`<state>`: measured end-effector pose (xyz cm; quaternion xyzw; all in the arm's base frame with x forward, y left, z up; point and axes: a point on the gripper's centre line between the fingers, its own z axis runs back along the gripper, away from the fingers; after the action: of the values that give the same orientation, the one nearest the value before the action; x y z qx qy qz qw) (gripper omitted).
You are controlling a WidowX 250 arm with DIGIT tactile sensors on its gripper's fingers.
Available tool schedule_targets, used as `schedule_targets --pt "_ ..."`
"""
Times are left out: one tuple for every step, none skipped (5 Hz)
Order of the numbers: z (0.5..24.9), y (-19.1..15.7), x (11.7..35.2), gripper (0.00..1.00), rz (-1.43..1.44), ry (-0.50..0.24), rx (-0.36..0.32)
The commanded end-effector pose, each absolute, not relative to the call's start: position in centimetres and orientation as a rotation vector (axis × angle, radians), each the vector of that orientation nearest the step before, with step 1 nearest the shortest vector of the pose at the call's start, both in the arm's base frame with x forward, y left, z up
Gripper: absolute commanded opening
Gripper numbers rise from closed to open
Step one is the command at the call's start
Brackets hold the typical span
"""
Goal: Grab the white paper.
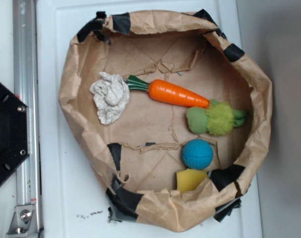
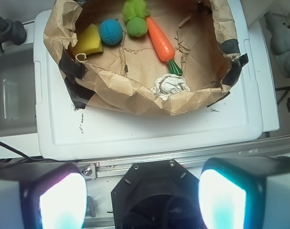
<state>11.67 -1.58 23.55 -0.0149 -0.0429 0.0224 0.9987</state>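
Observation:
The white paper is a crumpled off-white wad lying at the left of the brown paper liner, touching the green leaves of the orange carrot. In the wrist view the white paper sits near the liner's near wall. My gripper is open and empty, its two glowing pads wide apart at the bottom of the wrist view, high above the black robot base and well short of the liner. The gripper does not show in the exterior view.
Inside the liner lie a green plush toy, a blue ball and a yellow sponge. The liner sits on a white tray. A metal rail and the black robot base are at the left.

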Motion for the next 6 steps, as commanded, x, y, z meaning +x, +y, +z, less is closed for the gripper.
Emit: schedule_targets --pt "23.5 -1.6 11.7 1.0 0.045 -0.086 -0.03" --pt "19.2 1.8 16.0 1.0 0.049 -0.095 0.082" --pt "17.3 2.6 19.9 1.0 0.002 -0.107 0.065" --pt "13.8 3.8 22.0 1.0 -0.012 -0.062 0.082" --pt "10.0 3.5 22.0 1.0 -0.054 0.005 0.06" --pt "6.6 2.6 21.3 1.0 -0.1 0.026 0.059"
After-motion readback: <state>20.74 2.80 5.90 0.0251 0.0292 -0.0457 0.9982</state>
